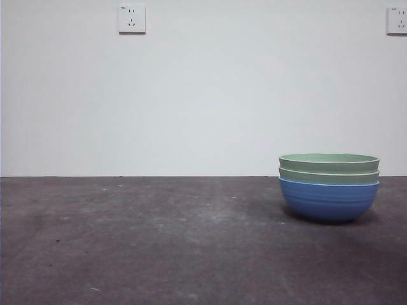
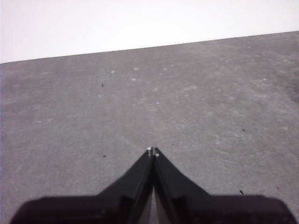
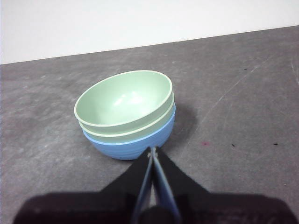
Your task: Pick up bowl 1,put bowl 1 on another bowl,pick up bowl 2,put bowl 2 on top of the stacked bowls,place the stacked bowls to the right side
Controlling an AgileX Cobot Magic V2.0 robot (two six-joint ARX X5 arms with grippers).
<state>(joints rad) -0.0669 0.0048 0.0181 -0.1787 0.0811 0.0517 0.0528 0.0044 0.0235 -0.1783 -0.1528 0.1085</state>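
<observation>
Left gripper (image 2: 153, 151) over bare grey table (image 2: 196, 93), jaws pressed tight together, tips meeting in a point, nothing btwn them. Tabletop scuffed w/ pale flecks & few dark specks. White wall (image 2: 140, 21) beyond far edge.

The left gripper (image 2: 153, 151) has two matte black jaws, broad at the base and tapering to narrow tips, each tip carrying a small pale dot. The right gripper (image 3: 153, 150) is matching black, with thin bluish-grey edges along its inner faces.
</observation>
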